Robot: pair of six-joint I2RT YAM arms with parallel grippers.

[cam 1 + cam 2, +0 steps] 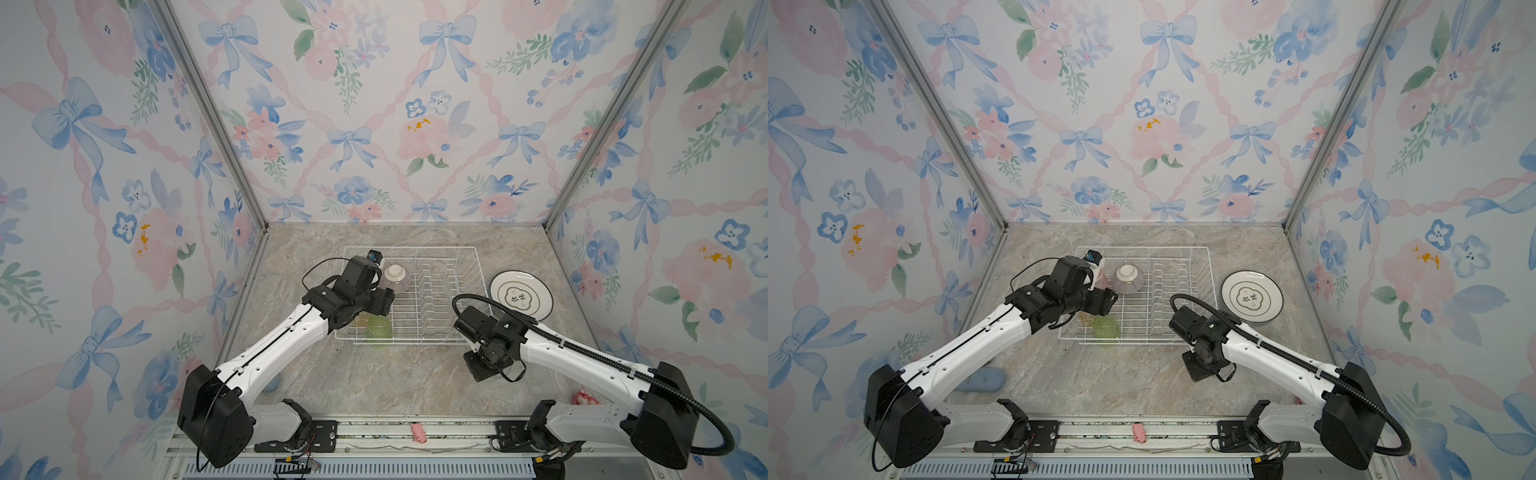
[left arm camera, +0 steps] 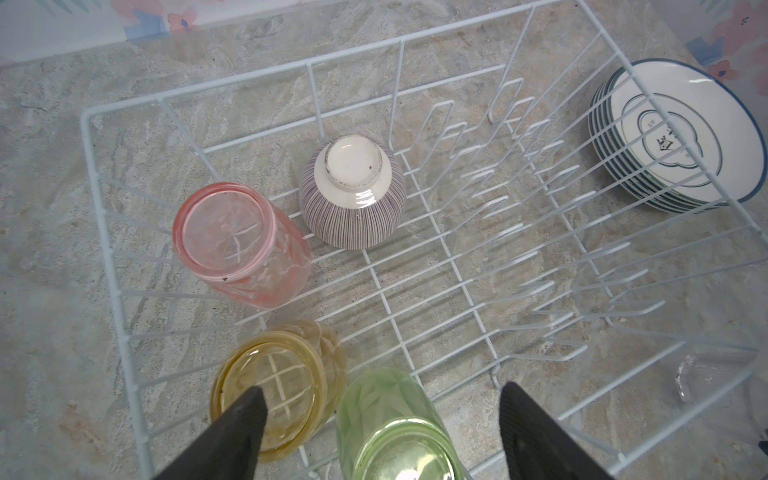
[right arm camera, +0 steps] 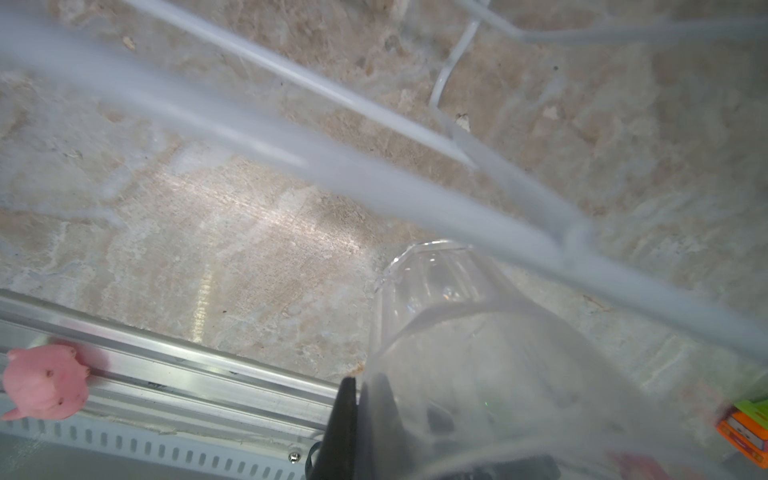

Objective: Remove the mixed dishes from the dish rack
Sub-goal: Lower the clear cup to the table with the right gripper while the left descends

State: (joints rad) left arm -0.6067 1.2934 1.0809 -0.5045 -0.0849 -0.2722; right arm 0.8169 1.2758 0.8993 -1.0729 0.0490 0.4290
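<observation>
Dish rack (image 1: 432,291) at mid-table (image 1: 395,374), seen from the front. The left hand (image 2: 380,388), fingers spread wide, hangs over the rack's near left corner, above the green tumbler (image 2: 390,419). This tumbler, the yellow tumbler (image 2: 282,386) beside it and the pink tumbler (image 2: 237,245) behind all stand base-up in the rack's left part. So does the striped bowl (image 1: 395,276), foot uppermost. The plates (image 1: 521,295) lie stacked on the table just right of the rack. At the rack's near right corner the right hand (image 3: 363,380), pressed together, appears to pinch the wall of the clear tumbler (image 3: 436,291). Whether that tumbler sits inside the rack cannot be told through the blurred wires.
</observation>
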